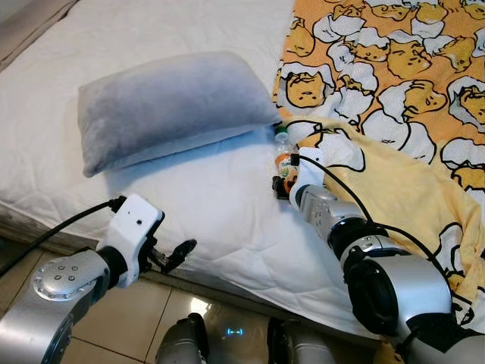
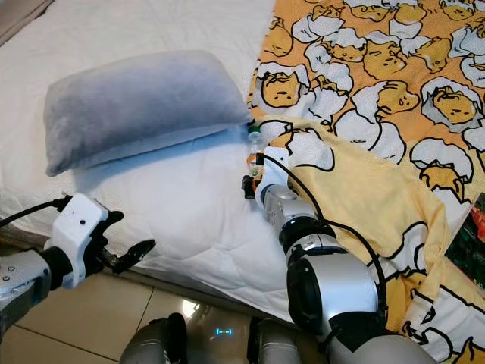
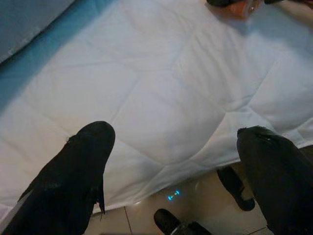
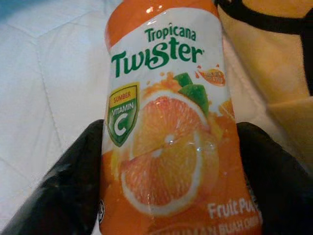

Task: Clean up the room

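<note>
right wrist view shows the right gripper (image 4: 168,181) with its two black fingers (image 4: 63,181) pressed on both sides of an orange juice bottle with a white "tropicana twister" label (image 4: 166,122), so it is closed on the bottle. the bottle lies on the white quilted bed cover (image 1: 197,197), just beside the edge of the yellow blanket with a cartoon egg print (image 1: 394,83), and its cap end is near the lower corner of the grey soft pillow (image 1: 170,106). between pillow and blanket the room around the bottle is narrow; toward the robot the white cover is open as far as the bed edge.

the right arm is stretched forward over the bed, silver joints in a line, with a black cable along it, and its side lies close to the plain yellow fold of the blanket.

the left gripper (image 1: 173,255) hovers at the near edge of the bed, above the beige tiled floor (image 1: 136,318), with its fingers (image 3: 73,176) spread wide and nothing between them. the left arm is bent, low and well apart from the pillow, with open cover in front of it.
</note>
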Robot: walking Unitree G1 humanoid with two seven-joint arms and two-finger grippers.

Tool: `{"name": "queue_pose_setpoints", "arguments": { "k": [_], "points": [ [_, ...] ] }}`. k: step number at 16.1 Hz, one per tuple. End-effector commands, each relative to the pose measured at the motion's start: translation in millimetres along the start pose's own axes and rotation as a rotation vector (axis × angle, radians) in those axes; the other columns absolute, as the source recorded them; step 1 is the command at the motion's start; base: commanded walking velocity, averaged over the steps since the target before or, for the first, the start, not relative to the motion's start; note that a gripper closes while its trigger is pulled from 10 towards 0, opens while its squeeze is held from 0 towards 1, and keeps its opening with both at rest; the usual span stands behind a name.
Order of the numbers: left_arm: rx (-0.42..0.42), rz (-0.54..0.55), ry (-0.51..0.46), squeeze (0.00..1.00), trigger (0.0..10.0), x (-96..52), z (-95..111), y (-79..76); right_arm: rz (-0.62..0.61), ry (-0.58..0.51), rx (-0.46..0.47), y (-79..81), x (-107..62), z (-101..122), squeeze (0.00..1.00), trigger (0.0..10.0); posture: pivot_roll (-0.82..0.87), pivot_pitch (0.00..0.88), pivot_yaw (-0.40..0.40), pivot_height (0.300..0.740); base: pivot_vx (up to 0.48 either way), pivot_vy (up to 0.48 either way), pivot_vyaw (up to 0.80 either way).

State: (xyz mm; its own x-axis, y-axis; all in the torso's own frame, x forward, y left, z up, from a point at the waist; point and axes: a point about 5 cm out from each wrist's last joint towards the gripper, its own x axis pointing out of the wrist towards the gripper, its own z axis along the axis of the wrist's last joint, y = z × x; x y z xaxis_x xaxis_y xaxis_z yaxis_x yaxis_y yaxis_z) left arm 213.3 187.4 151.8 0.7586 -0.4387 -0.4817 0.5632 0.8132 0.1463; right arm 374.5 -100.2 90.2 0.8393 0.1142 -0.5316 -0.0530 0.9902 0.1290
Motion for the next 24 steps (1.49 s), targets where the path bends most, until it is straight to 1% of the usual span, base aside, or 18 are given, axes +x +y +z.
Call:
{"name": "queue_pose_setpoints", "arguments": {
  "k": [1,6,7,8,11,12,13,14,15,16,17,18,19,20,21,22,23,24],
  "points": [
    [-0.005,-0.014,0.003,1.00,10.0,-1.2,0.8,-4.8,-0.001,0.018,-0.009,-0.6,0.2,-3.6,0.00,0.0,0.07,0.237,-0.015,0.740,0.000,0.000,0.00],
    [-0.051,0.023,-0.007,1.00,10.0,7.2,-3.5,-9.6,0.007,-0.001,0.014,-5.4,-0.2,3.2,0.00,0.0,0.01,0.168,0.020,0.740,0.000,0.000,0.00],
    [-0.058,0.032,-0.012,1.00,10.0,9.4,-3.6,-10.1,0.009,-0.006,0.030,-6.4,-0.3,4.4,0.00,0.0,-0.01,0.143,0.027,0.740,0.000,0.000,0.00],
    [-0.080,0.045,-0.027,1.00,10.0,16.3,-2.3,-11.9,-0.004,-0.014,0.068,-11.5,-0.6,5.1,0.00,0.0,-0.03,0.090,0.035,0.740,0.000,0.000,0.00],
    [-0.103,0.095,-0.039,1.00,10.0,27.6,1.6,-14.0,0.049,-0.063,0.134,-16.9,-1.6,9.2,0.00,0.0,-0.05,0.019,0.050,0.740,0.000,0.000,0.00],
    [-0.090,0.138,-0.040,1.00,10.0,34.9,6.4,-14.4,0.111,-0.112,0.155,-20.6,-3.8,8.0,0.00,0.0,-0.05,0.000,0.048,0.740,0.000,0.000,0.00],
    [-0.077,0.167,-0.056,1.00,10.0,37.3,10.4,-13.6,0.145,-0.149,0.179,-23.3,-7.4,7.3,0.00,0.0,-0.04,0.000,0.045,0.740,0.000,0.000,0.00],
    [-0.065,0.192,-0.078,1.00,10.0,39.2,13.5,-12.2,0.172,-0.203,0.214,-26.2,-15.1,7.8,0.00,0.0,-0.05,0.000,0.042,0.740,0.000,0.000,0.00],
    [-0.056,0.225,-0.094,1.00,10.0,39.8,14.6,-8.9,0.177,-0.266,0.257,-29.8,-28.0,7.5,0.00,0.0,-0.06,0.000,0.043,0.740,0.000,0.000,0.00],
    [-0.060,0.270,-0.107,1.00,10.0,40.3,13.4,-3.6,0.155,-0.377,0.265,-35.5,-53.9,6.2,0.00,0.0,-0.09,0.000,0.049,0.740,0.000,0.000,0.00],
    [-0.069,0.283,-0.108,1.00,10.0,40.5,12.1,-1.7,0.138,-0.419,0.247,-37.1,-63.4,5.4,0.00,0.0,-0.09,0.000,0.049,0.740,0.000,0.000,0.00],
    [-0.082,0.293,-0.112,0.95,10.0,40.9,11.4,-0.7,0.131,-0.452,0.248,-38.6,-71.2,4.1,0.00,3.0,-0.10,0.000,0.051,0.740,0.000,0.000,0.00],
    [-0.115,0.304,-0.123,0.41,10.0,40.0,12.7,-0.4,0.154,-0.500,0.195,-40.5,-82.8,1.3,0.00,10.0,-0.10,0.000,0.049,0.740,0.000,0.000,0.00],
    [-0.125,0.307,-0.125,0.41,10.0,39.6,13.0,-0.5,0.167,-0.508,0.180,-40.4,-85.5,0.2,0.00,10.0,-0.10,0.000,0.049,0.740,0.000,0.000,0.00],
    [-0.114,0.317,-0.132,0.22,10.0,39.2,14.0,-0.3,0.169,-0.518,0.174,-42.0,-88.8,-0.6,0.00,10.0,-0.10,0.000,0.047,0.740,0.000,0.000,0.80],
    [-0.097,0.332,-0.130,0.16,10.0,39.6,12.8,0.7,0.170,-0.507,0.184,-42.6,-98.4,-3.9,0.00,10.0,-0.09,0.000,0.049,0.740,0.000,0.000,0.80],
    [-0.089,0.347,-0.131,0.00,10.0,39.1,12.4,2.1,0.180,-0.493,0.184,-40.7,-102.3,-6.7,0.00,10.0,-0.09,0.000,0.054,0.740,0.000,0.000,0.80],
    [-0.093,0.365,-0.140,0.00,10.0,37.8,12.5,5.0,0.213,-0.470,0.152,-32.8,-105.5,-10.3,0.00,10.0,-0.08,0.000,0.050,0.740,0.000,0.000,0.80]
  ]
}}
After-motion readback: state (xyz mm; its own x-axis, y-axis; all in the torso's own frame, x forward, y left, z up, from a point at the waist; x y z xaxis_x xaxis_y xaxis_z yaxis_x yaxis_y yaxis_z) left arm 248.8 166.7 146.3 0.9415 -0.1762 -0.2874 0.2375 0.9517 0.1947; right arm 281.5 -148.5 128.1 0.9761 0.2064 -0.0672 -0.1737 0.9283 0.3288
